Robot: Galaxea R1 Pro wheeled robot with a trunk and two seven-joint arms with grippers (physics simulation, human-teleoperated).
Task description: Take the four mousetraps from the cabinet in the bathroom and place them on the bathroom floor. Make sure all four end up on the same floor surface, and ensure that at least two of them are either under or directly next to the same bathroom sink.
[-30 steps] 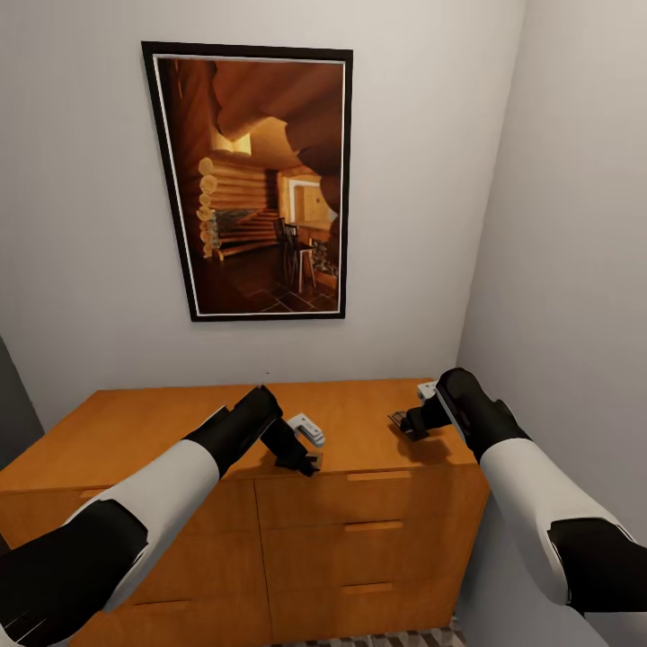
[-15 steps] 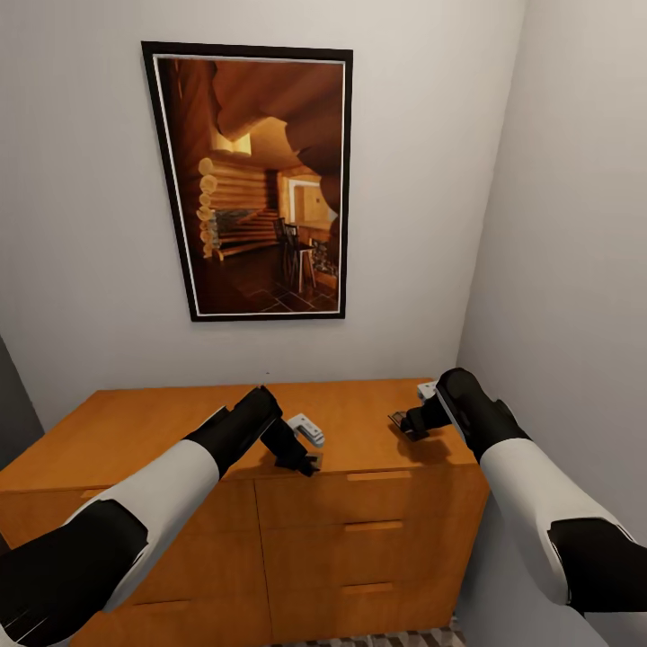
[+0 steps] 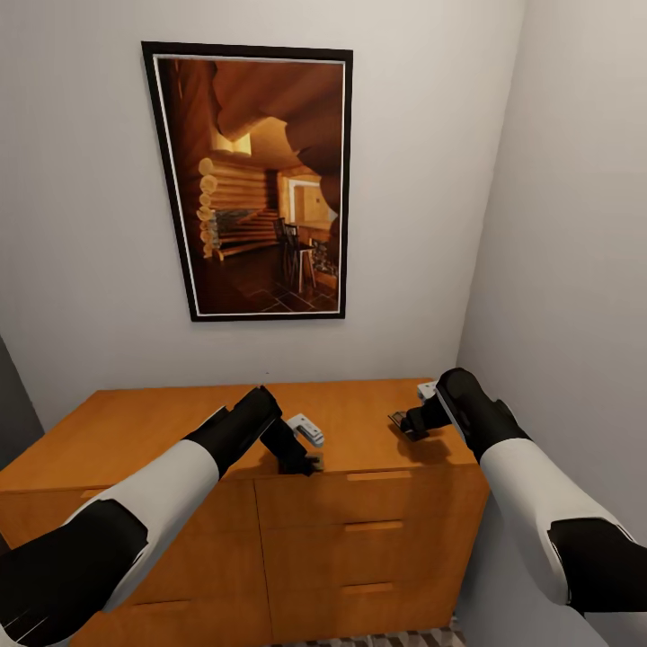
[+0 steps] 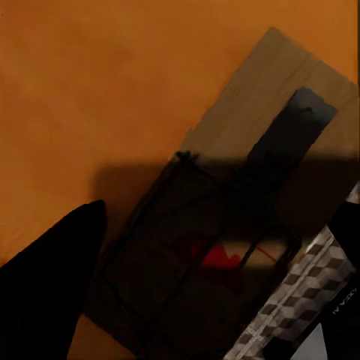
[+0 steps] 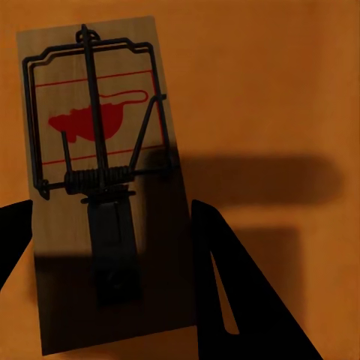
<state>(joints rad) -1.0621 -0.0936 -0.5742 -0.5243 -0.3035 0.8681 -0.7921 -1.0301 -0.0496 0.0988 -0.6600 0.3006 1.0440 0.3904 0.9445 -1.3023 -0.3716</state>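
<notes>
The orange-brown cabinet (image 3: 135,431) stands against the wall below me. One mousetrap (image 5: 105,172), a tan board with dark wire and a red mark, lies flat on its top near the right end. My right gripper (image 3: 404,422) is shut on it, a finger pressed to each long edge. Another mousetrap (image 4: 225,217) lies at the front edge of the cabinet top. My left gripper (image 3: 305,461) hangs over it, open, with its fingers (image 4: 52,292) spread wider than the board. A strip of bathroom floor (image 4: 289,304) shows past that edge.
A large framed picture (image 3: 256,180) hangs on the wall behind the cabinet. The right wall (image 3: 575,225) runs close beside my right arm. Drawer fronts with slim handles (image 3: 373,526) face me, and patterned floor tiles (image 3: 386,640) show at the foot of the cabinet.
The left gripper's tip has shifted slightly at the cabinet's front edge. The right arm and its mousetrap have stayed still.
</notes>
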